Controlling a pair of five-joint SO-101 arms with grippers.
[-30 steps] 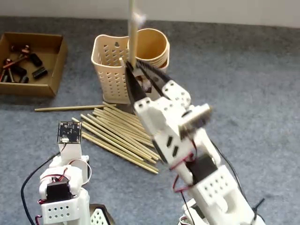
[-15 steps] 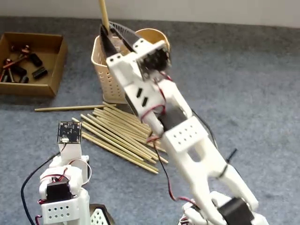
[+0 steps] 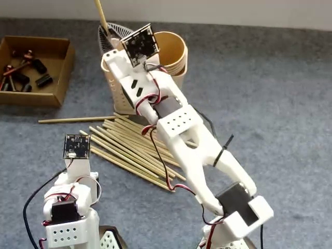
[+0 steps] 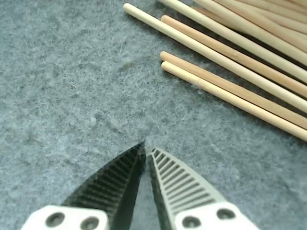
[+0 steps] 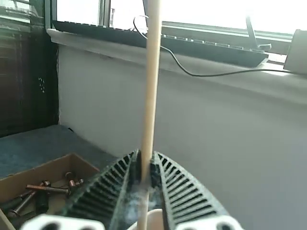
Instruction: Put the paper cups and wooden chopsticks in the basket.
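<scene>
Swung up over the basket (image 3: 120, 91), the right gripper (image 3: 111, 35) clenches one upright wooden chopstick (image 3: 99, 13) above its rim, not yet dropped in; most chopsticks (image 3: 129, 148) lie piled on the carpet (image 3: 270, 104) beside the basket, near the left gripper (image 4: 146, 152), closed on nothing.
</scene>
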